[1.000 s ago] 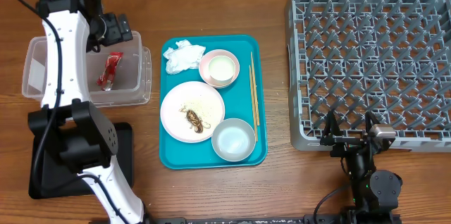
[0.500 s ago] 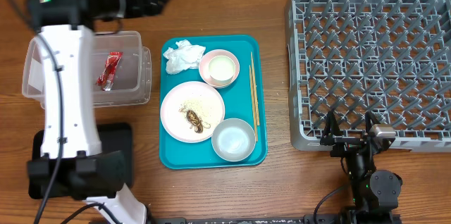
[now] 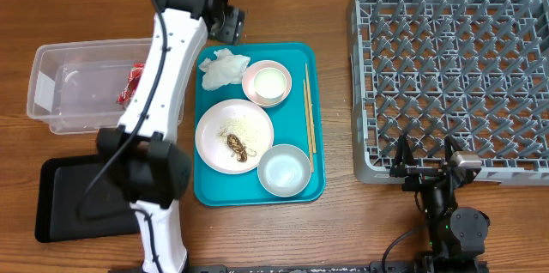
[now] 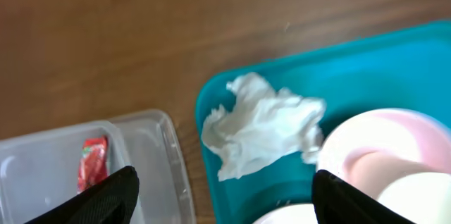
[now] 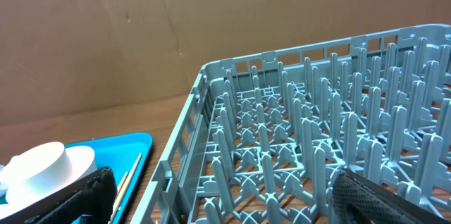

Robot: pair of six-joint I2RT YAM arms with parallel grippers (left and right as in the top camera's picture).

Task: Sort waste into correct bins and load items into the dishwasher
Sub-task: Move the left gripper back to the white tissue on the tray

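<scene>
Since the red snack wrapper [image 4: 91, 164] already lies in the clear plastic tub [image 4: 165, 153], the left pincer [image 4: 225, 196] hangs with jaws spread and empty above the crumpled white tissue [image 4: 264, 129]. The tissue sits in the far left corner of the teal tray [image 4: 394, 62], just beside the pale pink bowl [image 4: 352, 146], and looks like the next waste to take. The right pincer [image 3: 425, 168] rests wide open and empty at the near edge of the grey dish rack [image 3: 356, 93], probably because the plate [image 3: 233, 136] and chopsticks [image 3: 309, 110] are not yet due for loading.
</scene>
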